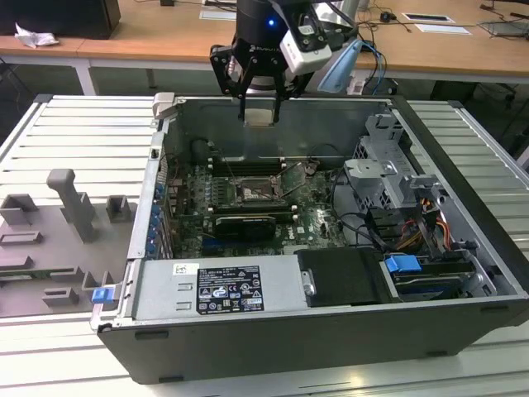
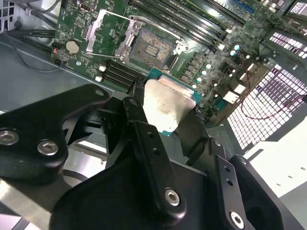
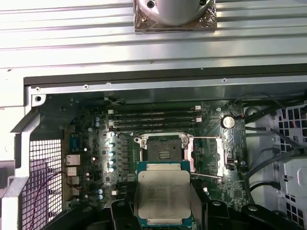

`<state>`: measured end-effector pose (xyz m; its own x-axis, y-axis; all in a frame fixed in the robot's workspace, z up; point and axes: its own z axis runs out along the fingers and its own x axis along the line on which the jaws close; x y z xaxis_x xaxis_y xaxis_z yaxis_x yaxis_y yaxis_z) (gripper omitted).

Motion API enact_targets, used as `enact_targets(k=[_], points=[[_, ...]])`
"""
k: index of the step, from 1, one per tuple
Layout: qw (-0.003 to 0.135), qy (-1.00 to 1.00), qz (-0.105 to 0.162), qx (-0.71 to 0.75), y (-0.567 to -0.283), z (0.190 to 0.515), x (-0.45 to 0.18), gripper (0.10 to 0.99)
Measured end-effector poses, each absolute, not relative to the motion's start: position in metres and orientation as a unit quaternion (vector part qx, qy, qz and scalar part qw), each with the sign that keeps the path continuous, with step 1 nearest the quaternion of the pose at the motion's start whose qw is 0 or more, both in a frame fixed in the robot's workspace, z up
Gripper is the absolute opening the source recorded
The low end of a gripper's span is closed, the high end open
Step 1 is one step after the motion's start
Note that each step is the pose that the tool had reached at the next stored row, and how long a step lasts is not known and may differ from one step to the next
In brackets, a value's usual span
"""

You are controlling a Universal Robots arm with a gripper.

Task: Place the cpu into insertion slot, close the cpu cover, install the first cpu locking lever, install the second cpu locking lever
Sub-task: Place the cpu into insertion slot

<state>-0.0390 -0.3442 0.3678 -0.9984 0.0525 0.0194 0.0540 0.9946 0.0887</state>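
My gripper (image 1: 260, 106) hangs above the back wall of the open computer case (image 1: 157, 215), shut on the cpu (image 1: 260, 117). In both wrist views the cpu (image 3: 163, 194) (image 2: 169, 106) is a pale metal square on a green base, held at its edges between black fingers (image 2: 139, 117). Below it on the motherboard lies the insertion slot (image 3: 163, 149) (image 2: 151, 48) (image 1: 252, 195), dark and bare. The cpu cover (image 3: 188, 155) (image 2: 102, 29) is swung open beside the slot. Both thin wire locking levers (image 3: 205, 139) (image 2: 156, 27) stand unlatched.
Long black memory slots (image 3: 153, 117) run beside the socket. A grey power supply (image 1: 219, 289) fills the case's near side, and a drive cage (image 1: 388, 169) with cables stands at the exterior view's right. A grey fixture tray (image 1: 66, 223) lies outside at the left.
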Motion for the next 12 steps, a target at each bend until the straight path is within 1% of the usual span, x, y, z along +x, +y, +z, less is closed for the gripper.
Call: enact_targets(k=[12], points=[[0.006,-0.995,-0.044,-0.088,-0.3442,0.3663,-0.0390,0.525]])
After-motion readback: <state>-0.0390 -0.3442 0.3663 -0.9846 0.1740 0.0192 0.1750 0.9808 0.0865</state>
